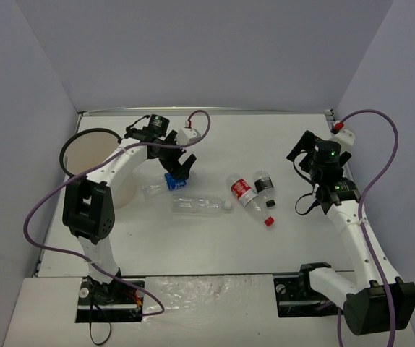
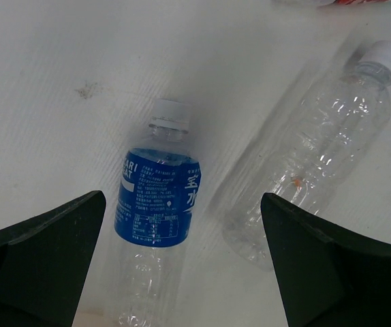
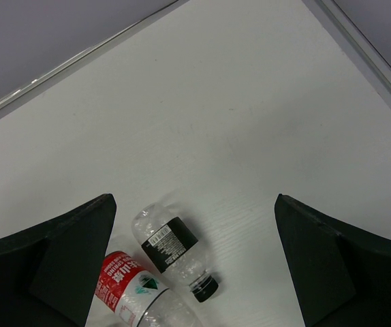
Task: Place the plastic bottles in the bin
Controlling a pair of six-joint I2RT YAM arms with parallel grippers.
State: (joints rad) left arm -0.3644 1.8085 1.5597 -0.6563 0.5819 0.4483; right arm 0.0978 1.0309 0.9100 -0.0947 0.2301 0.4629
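Four plastic bottles lie on their sides on the white table (image 1: 280, 246), all outside the bin. Blue-labelled bottle (image 2: 158, 204), white cap, sits directly under the left gripper (image 2: 182, 197); jaws spread wide, one finger on each side of the bottle, neither touching it in the left wrist view. Plain clear bottle (image 2: 311, 157), white cap, lies just beside the blue-labelled one, set at an angle to it, its base end inside the finger span. Red-labelled bottle (image 3: 124, 283) and black-labelled bottle (image 3: 170, 245) lie side by side near the table's middle, very close together; contact not certain. Black cap points toward the near edge; the red cap shows in the top view only. Bin (image 1: 92, 131), translucent white with a thin black rim, stands upright at the far left of the table, well apart from the red and black pair, nearer the blue-labelled bottle. Contents of the bin not readable. Left arm reaches across in front of the bin. Right gripper (image 3: 194, 199) hangs above the right side of the table, jaws wide apart, holding nothing, the red and black pair low in its view.
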